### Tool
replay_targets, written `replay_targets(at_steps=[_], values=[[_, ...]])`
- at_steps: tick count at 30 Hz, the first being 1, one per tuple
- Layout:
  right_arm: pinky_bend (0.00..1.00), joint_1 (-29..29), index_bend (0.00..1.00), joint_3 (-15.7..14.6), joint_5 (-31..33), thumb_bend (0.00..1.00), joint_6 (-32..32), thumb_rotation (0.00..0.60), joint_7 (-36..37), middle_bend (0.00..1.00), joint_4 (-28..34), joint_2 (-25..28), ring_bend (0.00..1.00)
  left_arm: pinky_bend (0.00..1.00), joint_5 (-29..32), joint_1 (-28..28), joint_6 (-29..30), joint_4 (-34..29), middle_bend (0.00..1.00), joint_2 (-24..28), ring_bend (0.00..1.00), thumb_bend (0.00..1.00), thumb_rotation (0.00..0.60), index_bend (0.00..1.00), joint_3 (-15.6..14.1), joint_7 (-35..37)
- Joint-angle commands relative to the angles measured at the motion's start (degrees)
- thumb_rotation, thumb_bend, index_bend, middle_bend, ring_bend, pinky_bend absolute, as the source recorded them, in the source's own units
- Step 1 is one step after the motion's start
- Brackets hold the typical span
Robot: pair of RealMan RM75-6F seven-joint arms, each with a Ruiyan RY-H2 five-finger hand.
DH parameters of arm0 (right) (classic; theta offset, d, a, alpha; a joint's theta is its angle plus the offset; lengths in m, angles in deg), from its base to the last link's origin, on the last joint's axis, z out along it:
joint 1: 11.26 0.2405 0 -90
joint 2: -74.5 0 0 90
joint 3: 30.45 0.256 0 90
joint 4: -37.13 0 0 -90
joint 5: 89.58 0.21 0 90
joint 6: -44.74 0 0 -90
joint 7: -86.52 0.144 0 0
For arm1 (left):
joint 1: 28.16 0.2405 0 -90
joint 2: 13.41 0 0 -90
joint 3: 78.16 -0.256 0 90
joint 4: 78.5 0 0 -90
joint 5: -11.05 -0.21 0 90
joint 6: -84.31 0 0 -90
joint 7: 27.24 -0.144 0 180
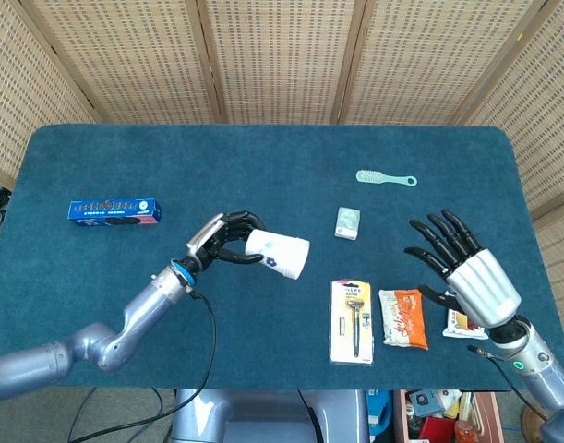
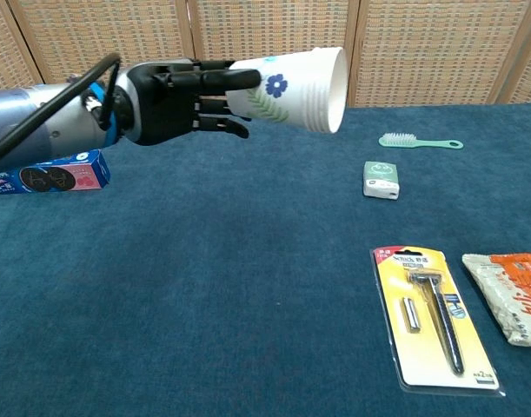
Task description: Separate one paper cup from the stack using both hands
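My left hand (image 1: 224,240) (image 2: 174,101) grips the base end of a stack of white paper cups with blue flower prints (image 1: 279,254) (image 2: 293,76). The stack is held sideways in the air above the table's middle, its open mouth pointing right. My right hand (image 1: 462,261) is raised over the table's right side, fingers spread wide and holding nothing, well apart from the cups. The chest view does not show the right hand.
On the blue table (image 1: 263,166) lie a blue cookie box (image 1: 114,211), a green brush (image 1: 385,177), a small green-white pack (image 1: 348,222), a carded razor (image 1: 354,321), an orange snack bag (image 1: 402,317) and a small snack packet (image 1: 461,322) partly under my right hand.
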Motion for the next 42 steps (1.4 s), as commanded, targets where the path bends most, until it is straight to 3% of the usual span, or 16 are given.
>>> replay_targets(at_steps=[1, 10, 25, 33, 42], values=[[0.01, 2.82, 0.36, 0.96, -0.53, 0.09, 2.02, 0.600, 0.29, 0.19, 0.81, -0.03, 0.05, 0.48, 2.33, -2.25, -1.62, 1.53, 0.49, -2.42, 0.51, 0.10, 0.600, 0.50, 1.64, -1.62], [0.04, 8.97, 0.43, 1.48, -1.47, 0.17, 7.11, 0.600, -1.43, 0.19, 2.86, -1.59, 0.05, 0.48, 5.76, -5.92, -4.42, 4.35, 0.49, -6.72, 0.51, 0.10, 0.600, 0.50, 3.62, -4.37], [0.06, 17.24, 0.48, 0.83, -2.50, 0.30, 12.24, 0.600, -4.98, 0.20, -0.61, -7.86, 0.06, 0.48, 7.79, -6.54, -7.35, 6.98, 0.49, -10.28, 0.51, 0.11, 0.600, 0.50, 4.97, -4.92], [0.08, 17.87, 0.52, -0.35, -1.97, 0.36, 10.79, 0.600, -5.09, 0.07, -2.83, -9.55, 0.06, 0.48, 6.86, -6.04, -8.03, 7.50, 0.49, -10.85, 0.51, 0.12, 0.600, 0.50, 5.30, -5.13], [0.09, 18.52, 0.57, -1.35, -1.68, 0.45, 8.65, 0.600, -4.71, 0.06, -4.74, -10.89, 0.06, 0.48, 6.71, -5.69, -8.96, 8.00, 0.49, -11.41, 0.51, 0.12, 0.600, 0.50, 5.78, -5.42]])
